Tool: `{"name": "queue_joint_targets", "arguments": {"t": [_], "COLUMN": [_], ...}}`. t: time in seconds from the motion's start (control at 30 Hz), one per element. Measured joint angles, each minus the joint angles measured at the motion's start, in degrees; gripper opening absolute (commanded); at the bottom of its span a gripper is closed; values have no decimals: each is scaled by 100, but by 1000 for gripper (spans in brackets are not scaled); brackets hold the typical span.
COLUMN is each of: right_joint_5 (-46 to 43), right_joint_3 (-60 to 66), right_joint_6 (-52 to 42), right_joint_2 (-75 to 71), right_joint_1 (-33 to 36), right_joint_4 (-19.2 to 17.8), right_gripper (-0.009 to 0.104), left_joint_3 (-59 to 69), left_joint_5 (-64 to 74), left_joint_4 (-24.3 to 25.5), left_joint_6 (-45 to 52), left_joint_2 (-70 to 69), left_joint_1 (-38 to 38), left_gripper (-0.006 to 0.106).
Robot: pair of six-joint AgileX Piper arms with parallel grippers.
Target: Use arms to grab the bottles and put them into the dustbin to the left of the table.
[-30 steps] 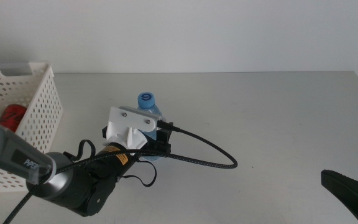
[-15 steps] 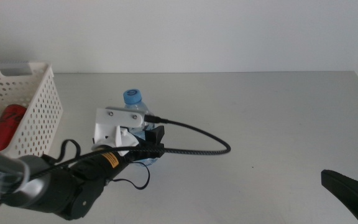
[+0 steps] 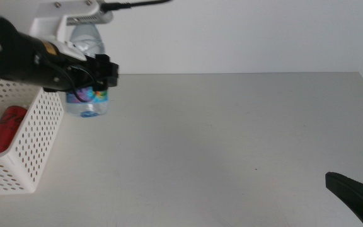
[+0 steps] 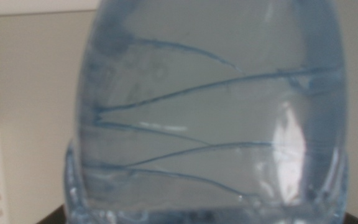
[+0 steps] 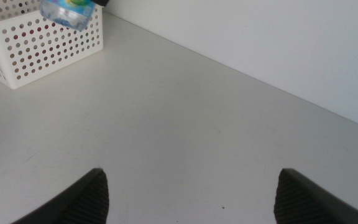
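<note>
The left gripper (image 3: 90, 74) pinches the water bottle (image 3: 87, 101), held clear of the bench (image 3: 219, 145) just beside the dustbin (image 3: 33, 151) rim. A red can (image 3: 5, 129) lies inside the dustbin. The right gripper (image 5: 191, 193) waits, spread, near the bench's front right.

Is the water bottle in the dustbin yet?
Not yet. The left tool holds the water bottle upright in the air beside the dustbin's right wall.
</note>
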Motion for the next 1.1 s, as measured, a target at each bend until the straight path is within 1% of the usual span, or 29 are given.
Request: {"name": "queue_joint_targets", "arguments": {"t": [0.17,0.33,0.5,0.8,0.9,1.0,1.1], "right_joint_5": [0,0,0,0,0,0,0], "right_joint_3": [0,0,0,0,0,0,0], "right_joint_6": [0,0,0,0,0,0,0], "right_joint_2": [0,0,0,0,0,0,0], "right_joint_1": [0,0,0,0,0,0,0], "right_joint_4": [0,0,0,0,0,0,0], "right_gripper": [68,68,68,68,68,68,68], "left_joint_3": [-1430,-2465,-2651,-2651,-2651,-2658,-2658], "left_joint_5": [2372,3762,3999,3846,3678,3646,3640], "left_joint_4": [83,208,347,932,997,1003,986], "left_joint_6": [483,812,865,877,985,1070,1132], "left_joint_2": [193,611,1117,2098,2346,2534,2647], "left_joint_1": [933,1933,2530,2675,2675,2675,2675], "left_gripper": [-2,-2,-2,0,5,16,34]}}
